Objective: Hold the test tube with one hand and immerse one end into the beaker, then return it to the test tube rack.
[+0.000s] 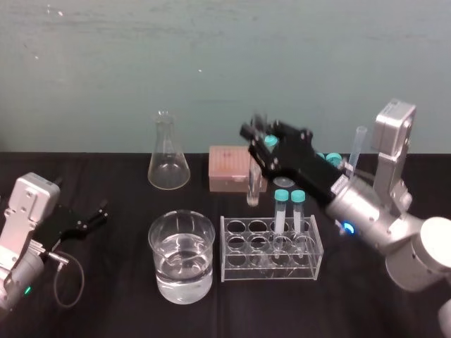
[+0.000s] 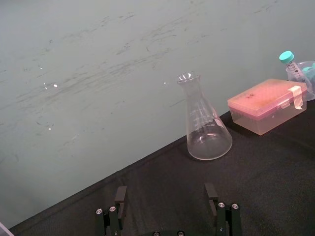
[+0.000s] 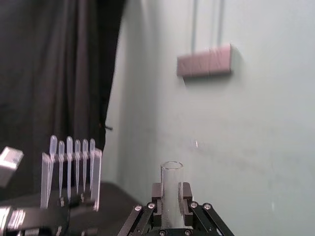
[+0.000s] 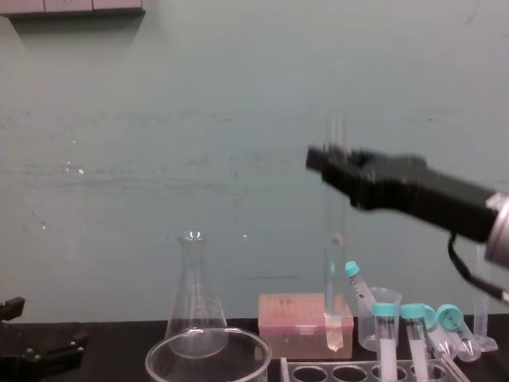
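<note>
The test tube (image 1: 252,186) hangs upright, its long axis vertical, open mouth up and round bottom down. The hand (image 1: 255,137), on the right arm, reaches in from the right and clamps it near the upper end; in the right wrist view the open mouth (image 3: 172,189) stands up between the two black fingers (image 3: 156,192). From the chest view the tube (image 4: 333,270) runs straight down below the hand (image 4: 328,161), its bottom in the air in front of the pink box (image 4: 294,322), above the back left part of the test tube rack (image 1: 271,269) and to the right of the beaker (image 1: 181,232). The beaker is about half full of clear liquid. Two teal-capped tubes (image 1: 289,211) with white contents stand in the rack's right-hand holes. A conical flask (image 1: 168,158) stands behind the beaker, left of the pink box. The left gripper (image 1: 88,220) rests low at the table's left, well apart from the glassware, its fingers (image 2: 120,196) spread.
</note>
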